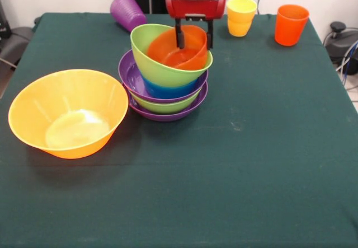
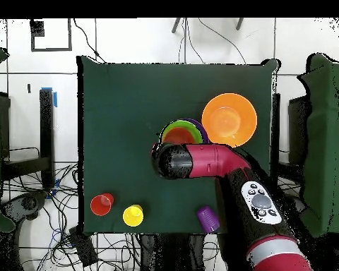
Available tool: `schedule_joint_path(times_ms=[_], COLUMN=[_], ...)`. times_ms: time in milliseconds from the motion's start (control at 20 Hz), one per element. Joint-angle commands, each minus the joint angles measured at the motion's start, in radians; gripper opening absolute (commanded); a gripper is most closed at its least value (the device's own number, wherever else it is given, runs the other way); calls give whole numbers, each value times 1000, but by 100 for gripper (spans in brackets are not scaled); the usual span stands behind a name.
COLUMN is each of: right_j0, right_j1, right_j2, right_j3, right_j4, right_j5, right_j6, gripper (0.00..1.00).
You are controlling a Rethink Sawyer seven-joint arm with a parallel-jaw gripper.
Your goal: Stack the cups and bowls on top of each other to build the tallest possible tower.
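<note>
On the green-clothed surface (image 1: 268,164), L to R: big glossy yellow-orange plastic bowl (image 1: 68,113) waits empty, then the tower (image 1: 166,74) of purple, green & blue bowls, where the pincer (image 1: 194,40) straddles the tilted red-orange bowl's (image 1: 179,49) rim, apparently just let go, so next the pincer likely withdraws.

End effector (image 1: 194,36) astride tilted red-orange bowl's (image 1: 180,49) rim atop the tower (image 1: 165,85)

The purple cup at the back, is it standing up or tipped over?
Tipped over. The purple cup lies on its side on the table.
</note>
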Motion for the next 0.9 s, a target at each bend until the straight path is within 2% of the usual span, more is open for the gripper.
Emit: schedule_joint_path(times_ms=[50,200,350,900], right_j0=[-14,-28,-32,-35], right_j1=[-87,-142,-167,-161], right_j2=[35,52,56,59], right_j3=[49,67,77,86], right_j4=[43,82,95,104], right_j5=[111,181,199,190], right_j6=[18,-1,-12,-14], gripper=[100,100,100,100])
